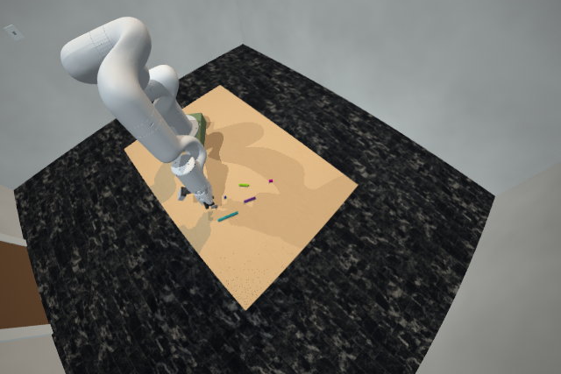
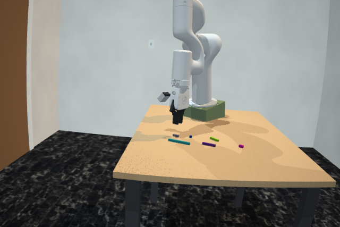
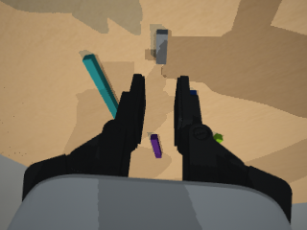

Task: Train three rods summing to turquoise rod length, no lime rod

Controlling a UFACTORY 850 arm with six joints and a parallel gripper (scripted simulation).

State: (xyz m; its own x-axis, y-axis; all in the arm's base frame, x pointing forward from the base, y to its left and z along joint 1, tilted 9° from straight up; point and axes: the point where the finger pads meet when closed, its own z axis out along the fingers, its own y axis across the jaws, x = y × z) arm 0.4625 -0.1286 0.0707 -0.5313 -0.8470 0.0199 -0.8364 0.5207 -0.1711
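Observation:
My gripper hangs a little above the table, its fingers drawn in to a narrow gap with nothing between them. The short grey rod lies flat just ahead of the fingertips. The turquoise rod lies close beside it. The tiny blue rod shows partly behind one finger in the wrist view. The purple rod, the lime rod and the magenta rod lie apart further along.
The rods lie on a tan table. The arm's green base block stands at the table's back edge. Dark patterned floor surrounds the table.

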